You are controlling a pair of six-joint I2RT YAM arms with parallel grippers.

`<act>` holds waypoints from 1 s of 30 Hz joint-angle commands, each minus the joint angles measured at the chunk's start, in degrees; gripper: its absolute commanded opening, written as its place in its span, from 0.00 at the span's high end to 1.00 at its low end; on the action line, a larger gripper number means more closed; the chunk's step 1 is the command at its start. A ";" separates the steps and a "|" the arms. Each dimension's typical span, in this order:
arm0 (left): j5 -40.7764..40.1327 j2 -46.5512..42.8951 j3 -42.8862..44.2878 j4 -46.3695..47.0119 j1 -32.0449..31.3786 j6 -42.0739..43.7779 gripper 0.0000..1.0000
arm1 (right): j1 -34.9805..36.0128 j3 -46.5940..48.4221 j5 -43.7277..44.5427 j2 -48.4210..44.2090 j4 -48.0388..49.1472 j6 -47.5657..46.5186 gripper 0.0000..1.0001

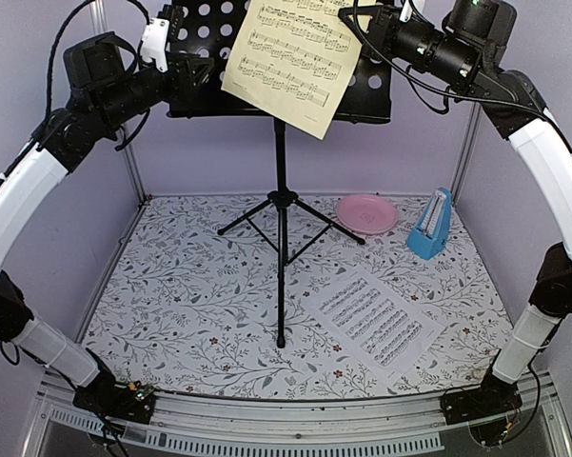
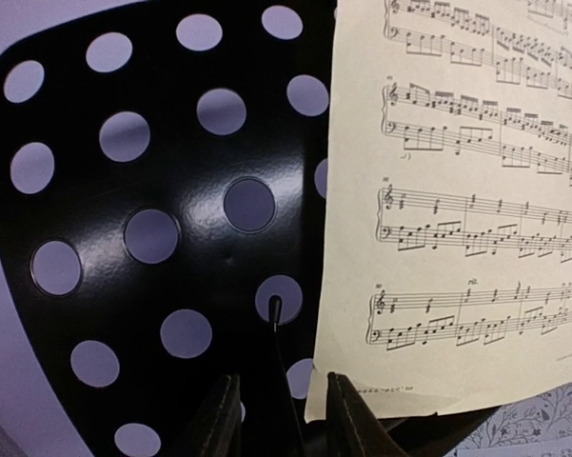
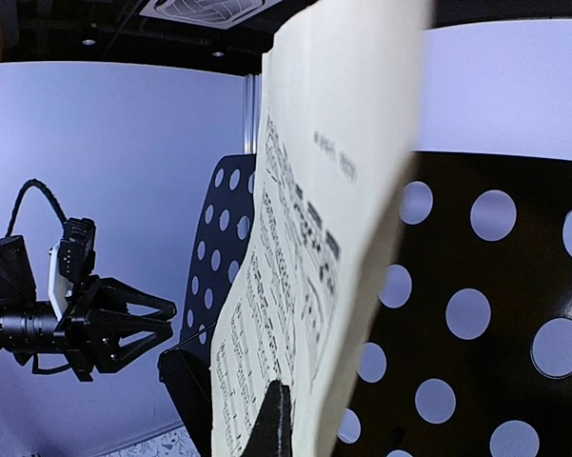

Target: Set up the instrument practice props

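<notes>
1. Two claws are raised at the music stand [image 2: 186,162], well above the worktop [image 1: 190,314].
2. Right claw [image 1: 360,21]: clenched on the upper right corner of the pale-yellow sheet [image 1: 290,62]. The sheet hangs down and to the left of this claw, tilted across the front of the perforated panel. Its lowest corner drops below the panel's ledge, so I judge it not yet seated.
3. Left claw [image 1: 198,76]: released, jaws parted, grasping nothing. It sits at the panel's left edge, with the panel directly ahead of it and the sheet off to its right.
4. Handling, sheet: light, limp paper that creases and tears easily. A single-corner hold lets it swing. A second pinch on the blank margin at the opposite lower edge would steady it.
5. Handling, stand: stiff metal, likely top-heavy on its tripod. A sideways push at panel height could tip it. The panel rim or the pole are the safe holds.
6. White sheet [image 1: 381,319]: flat on the worktop, far below the right claw. It lies thin against the surface and offers only its edges as a purchase.
7. Metronome [image 1: 431,226]: upright, well below the right claw. It is rigid with tapered sides that may slip, so a low grip near the base is advised.
</notes>
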 commanded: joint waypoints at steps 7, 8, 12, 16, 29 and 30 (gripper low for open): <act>-2.37 1.15 2.32 -7.63 0.45 -1.76 0.56 | 0.25 1.65 1.45 0.28 1.05 -2.01 1.00; -2.70 1.76 3.01 -8.23 0.42 -1.68 0.57 | 0.26 1.65 1.46 0.28 1.04 -2.02 1.00; -4.42 3.33 5.08 -8.41 0.42 -1.48 0.69 | 0.27 1.66 1.63 0.20 1.28 -2.48 1.00; -3.84 4.38 6.42 -7.47 0.42 -1.19 0.84 | 0.26 1.66 1.63 0.29 1.76 -3.00 1.00; -0.81 2.03 1.78 0.07 -0.13 -0.72 1.00 | 0.33 1.65 2.11 1.06 3.91 -4.59 1.00; -1.18 1.66 1.10 1.11 -0.24 -0.70 1.00 | 0.29 1.65 2.17 1.06 3.91 -4.68 1.00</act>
